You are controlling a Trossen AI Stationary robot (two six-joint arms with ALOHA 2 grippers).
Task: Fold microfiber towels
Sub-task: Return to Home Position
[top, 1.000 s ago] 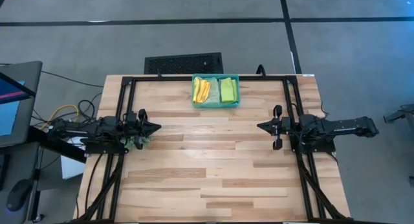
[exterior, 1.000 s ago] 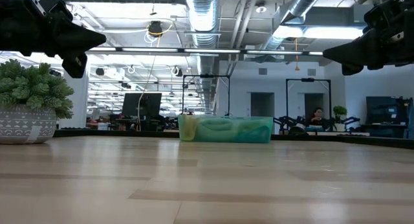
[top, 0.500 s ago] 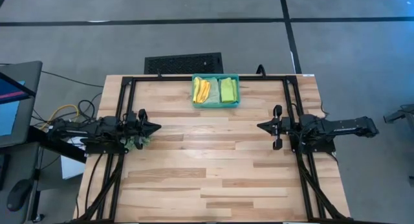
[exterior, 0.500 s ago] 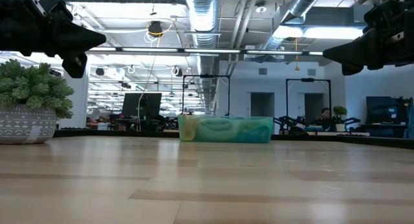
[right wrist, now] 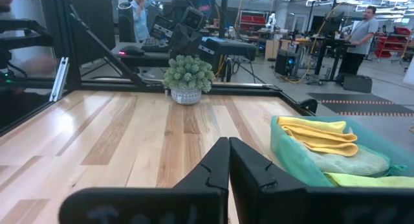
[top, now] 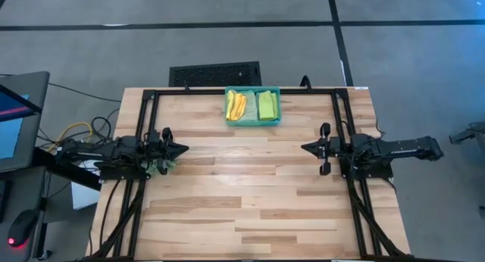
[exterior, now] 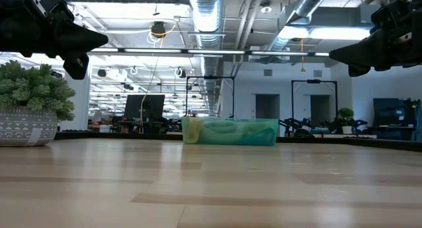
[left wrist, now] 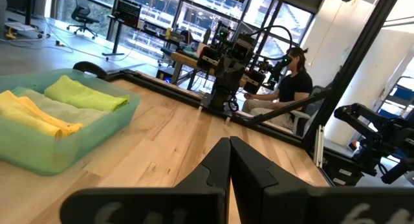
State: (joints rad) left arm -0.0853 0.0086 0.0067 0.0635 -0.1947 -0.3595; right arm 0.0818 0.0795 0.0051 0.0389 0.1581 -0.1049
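The microfiber towels lie in a teal tray (top: 278,120) at the table's far edge, mid-table: a yellow one (top: 236,105), a pale sage one (right wrist: 346,160) under it, and a lime green one (top: 268,105). In the low view the tray (exterior: 230,132) stands across the table. My left gripper (top: 184,148) is shut at the table's left side, held level above the wood, pointing right. My right gripper (top: 305,148) is shut at the right side, pointing left. Both are far from the tray and hold nothing.
A small potted plant (exterior: 31,103) in a grey patterned pot stands under my left arm at the table's left edge. A black frame (top: 242,91) runs round the table. People stand and sit in the room beyond. The wood between the grippers is bare.
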